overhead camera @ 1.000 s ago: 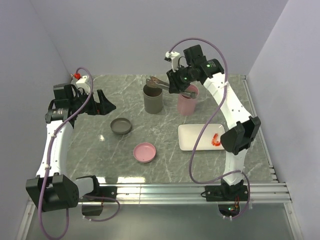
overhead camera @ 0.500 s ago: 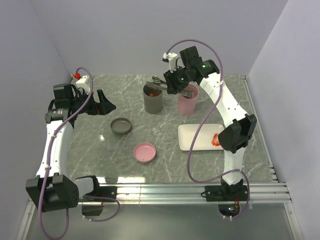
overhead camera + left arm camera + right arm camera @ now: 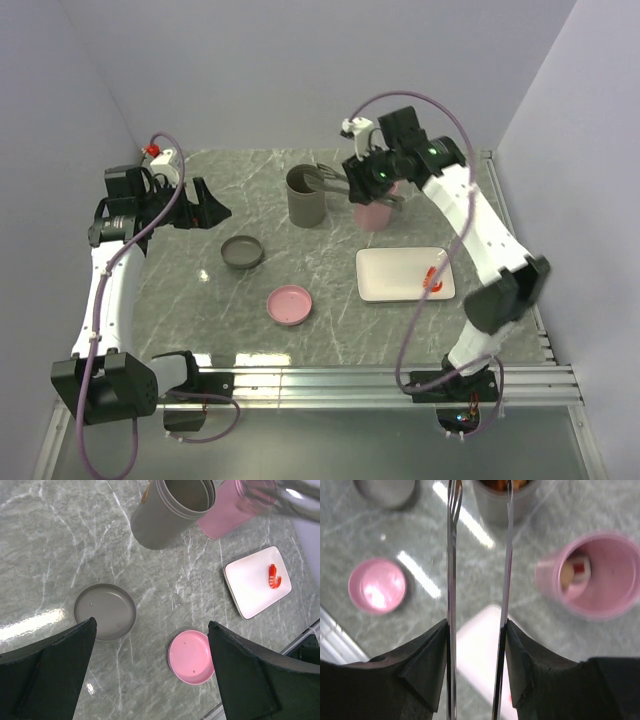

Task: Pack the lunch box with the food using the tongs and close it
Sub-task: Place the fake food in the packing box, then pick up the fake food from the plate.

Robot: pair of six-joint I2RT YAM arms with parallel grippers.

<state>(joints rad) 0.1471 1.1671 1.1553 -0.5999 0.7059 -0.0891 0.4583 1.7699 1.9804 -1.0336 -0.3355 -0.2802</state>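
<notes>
My right gripper [image 3: 366,180] is shut on the tongs [image 3: 452,575]; their two thin arms [image 3: 330,180] lie spread between its fingers and hold nothing. Their tips hang by the right rim of the grey lunch box cup [image 3: 305,196], which holds orange food [image 3: 495,484]. The pink cup [image 3: 597,575] beside it contains a pale and red piece [image 3: 572,572]. A red-orange shrimp [image 3: 434,277] lies on the white tray [image 3: 395,275]. My left gripper [image 3: 152,630] hangs open and empty at the left [image 3: 210,205], above the two lids.
A grey lid [image 3: 242,252] and a pink lid [image 3: 290,304] lie upturned on the marble table, left of the tray. Walls close the table at the back and both sides. A metal rail runs along the near edge.
My right arm has swung right, drawing the tongs back from over the grey cup towards the pink cup. The tongs' arms have spread wider. The left arm has not moved.
</notes>
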